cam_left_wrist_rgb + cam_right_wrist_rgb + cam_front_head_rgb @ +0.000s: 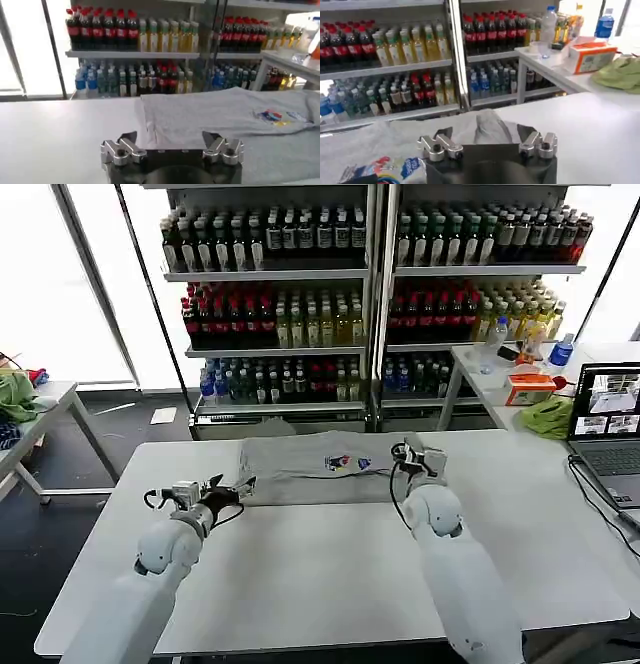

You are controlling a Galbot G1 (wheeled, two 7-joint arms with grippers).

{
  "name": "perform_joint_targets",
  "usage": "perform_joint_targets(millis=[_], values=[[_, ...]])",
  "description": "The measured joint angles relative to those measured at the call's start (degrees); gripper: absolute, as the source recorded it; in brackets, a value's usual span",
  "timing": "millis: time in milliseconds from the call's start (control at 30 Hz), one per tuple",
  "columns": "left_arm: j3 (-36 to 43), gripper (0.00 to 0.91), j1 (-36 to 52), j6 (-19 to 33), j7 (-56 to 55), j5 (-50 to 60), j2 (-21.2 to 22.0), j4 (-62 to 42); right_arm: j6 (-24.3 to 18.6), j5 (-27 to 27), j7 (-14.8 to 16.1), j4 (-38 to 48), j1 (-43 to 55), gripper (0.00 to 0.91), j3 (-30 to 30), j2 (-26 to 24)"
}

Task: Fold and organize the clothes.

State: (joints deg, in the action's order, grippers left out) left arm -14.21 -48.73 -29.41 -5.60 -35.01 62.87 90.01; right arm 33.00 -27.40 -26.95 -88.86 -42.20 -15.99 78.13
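A grey T-shirt (305,466) with a small multicoloured chest print (345,463) lies folded into a wide band across the far middle of the white table (320,564). My left gripper (238,487) sits low at the shirt's left end, open; in the left wrist view the shirt's (225,115) edge lies just ahead of the spread left gripper (170,141). My right gripper (408,454) is at the shirt's right end, open. In the right wrist view a raised fold of the shirt (487,125) stands between the wide-apart fingers of the right gripper (485,134), and the print (385,167) shows beside it.
An open laptop (607,419) with cables sits on a side table at the right. Behind it the side table holds a green cloth heap (548,416), an orange box (528,389) and bottles. Drink shelves (370,294) stand behind. Another table with cloth (15,396) stands far left.
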Motion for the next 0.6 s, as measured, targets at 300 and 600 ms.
perform_joint_targets(millis=[300,600], values=[[-1.0,0.907,-2.6,-0.3,-0.1,0.8,-1.5,3.2,0.2,-0.1,0.7,-6.0,-5.2,0.907,-0.2,-4.7],[-0.4,0.907,-3.3,-0.4,0.2,1.7,-2.3,3.8,0.3,-1.2,0.9,-7.4,-8.3,0.907,-1.4,-8.2]])
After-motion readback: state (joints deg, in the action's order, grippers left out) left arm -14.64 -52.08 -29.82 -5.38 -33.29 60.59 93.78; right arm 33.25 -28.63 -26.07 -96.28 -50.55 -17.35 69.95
